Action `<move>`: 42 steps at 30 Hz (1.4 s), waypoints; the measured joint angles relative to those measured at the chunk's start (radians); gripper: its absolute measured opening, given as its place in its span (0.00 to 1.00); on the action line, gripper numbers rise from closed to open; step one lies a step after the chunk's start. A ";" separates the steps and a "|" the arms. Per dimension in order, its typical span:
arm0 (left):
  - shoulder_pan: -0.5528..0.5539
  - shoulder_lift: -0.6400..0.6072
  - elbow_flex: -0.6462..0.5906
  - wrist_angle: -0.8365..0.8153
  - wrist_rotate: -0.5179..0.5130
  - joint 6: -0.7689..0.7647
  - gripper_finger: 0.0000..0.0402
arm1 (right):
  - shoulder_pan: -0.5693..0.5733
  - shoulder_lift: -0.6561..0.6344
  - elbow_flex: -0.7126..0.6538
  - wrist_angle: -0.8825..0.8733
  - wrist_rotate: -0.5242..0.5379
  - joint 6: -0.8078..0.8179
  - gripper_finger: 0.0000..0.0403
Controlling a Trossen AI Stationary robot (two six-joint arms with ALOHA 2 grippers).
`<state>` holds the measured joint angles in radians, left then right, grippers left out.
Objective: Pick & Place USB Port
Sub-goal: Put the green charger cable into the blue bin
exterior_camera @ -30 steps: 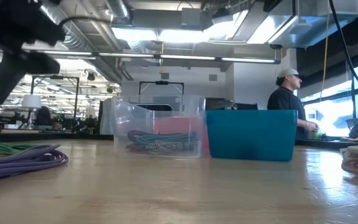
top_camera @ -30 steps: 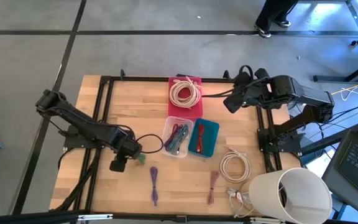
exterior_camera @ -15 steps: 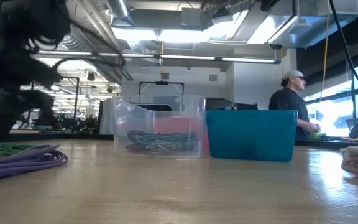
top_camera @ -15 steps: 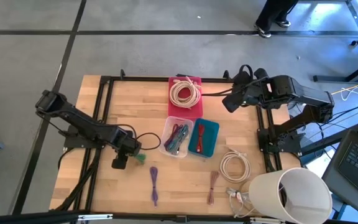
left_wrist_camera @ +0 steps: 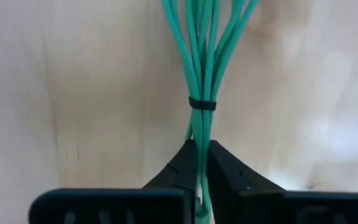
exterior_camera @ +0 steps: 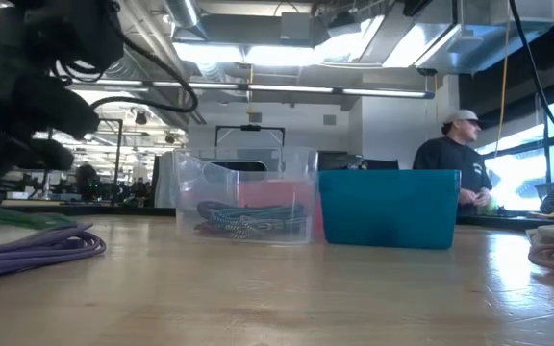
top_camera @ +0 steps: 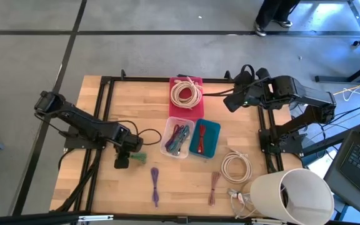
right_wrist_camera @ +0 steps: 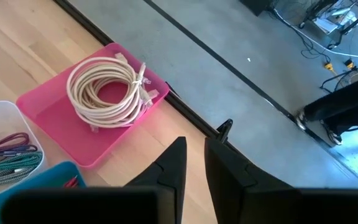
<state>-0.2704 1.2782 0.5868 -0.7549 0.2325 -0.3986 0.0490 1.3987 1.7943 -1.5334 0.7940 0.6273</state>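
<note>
We've got the bundled green USB cable (left_wrist_camera: 202,74) pinched: the left end effector (left_wrist_camera: 199,163) has its fingers pressed together on the strands just below the black tie, cable lying flat on the wooden counter (top_camera: 130,194), left of the bins. In the high view the left end effector (top_camera: 125,157) sits on the cable's near end, green just showing beside it (top_camera: 139,157). So grasp looks done; lift, carry and drop are left. Likely target is the clear plastic bin (top_camera: 177,138) already holding mixed coloured cables, next to the teal bin (top_camera: 205,139) with red cable; the pink bin (top_camera: 187,95) has a white coil. Still loose on the counter: purple cable (top_camera: 155,185), dark red cable (top_camera: 213,188), white coil (top_camera: 235,166). Right end effector (top_camera: 231,104) parked near the pink bin, fingers nearly together, holding nothing.
</note>
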 joint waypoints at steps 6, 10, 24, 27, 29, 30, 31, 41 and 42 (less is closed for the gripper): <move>-0.030 -0.114 0.121 -0.239 0.011 -0.044 0.02 | 0.000 0.000 0.000 -0.003 0.000 0.001 0.15; -0.029 -0.264 0.220 -0.317 -0.086 -0.140 0.02 | 0.000 0.000 0.000 -0.003 0.000 0.028 0.15; 0.168 -0.616 0.137 0.819 -0.429 0.071 0.02 | 0.000 0.000 0.000 0.189 -0.011 -0.004 0.15; 0.275 -0.558 0.129 0.968 -0.278 0.116 0.02 | 0.000 0.000 0.000 0.305 -0.051 -0.094 0.15; 0.354 -0.502 0.129 1.032 -0.175 0.122 0.02 | 0.000 0.000 0.000 0.394 -0.085 -0.163 0.15; 0.391 -0.471 0.128 1.068 -0.120 0.121 0.02 | 0.000 0.000 0.000 0.439 -0.105 -0.195 0.15; 0.430 -0.439 0.126 1.106 -0.065 0.119 0.02 | 0.000 0.000 0.000 0.484 -0.127 -0.224 0.15; 0.685 -0.079 0.200 1.475 0.387 -0.095 0.02 | 0.000 0.032 0.000 0.822 -0.333 -0.389 0.15; 0.693 -0.047 0.224 1.486 0.421 -0.097 0.02 | 0.000 0.036 0.000 0.839 -0.349 -0.397 0.16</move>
<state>0.4223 1.2309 0.8111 0.7311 0.6536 -0.4960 0.0490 1.4345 1.7943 -0.6946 0.4453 0.2303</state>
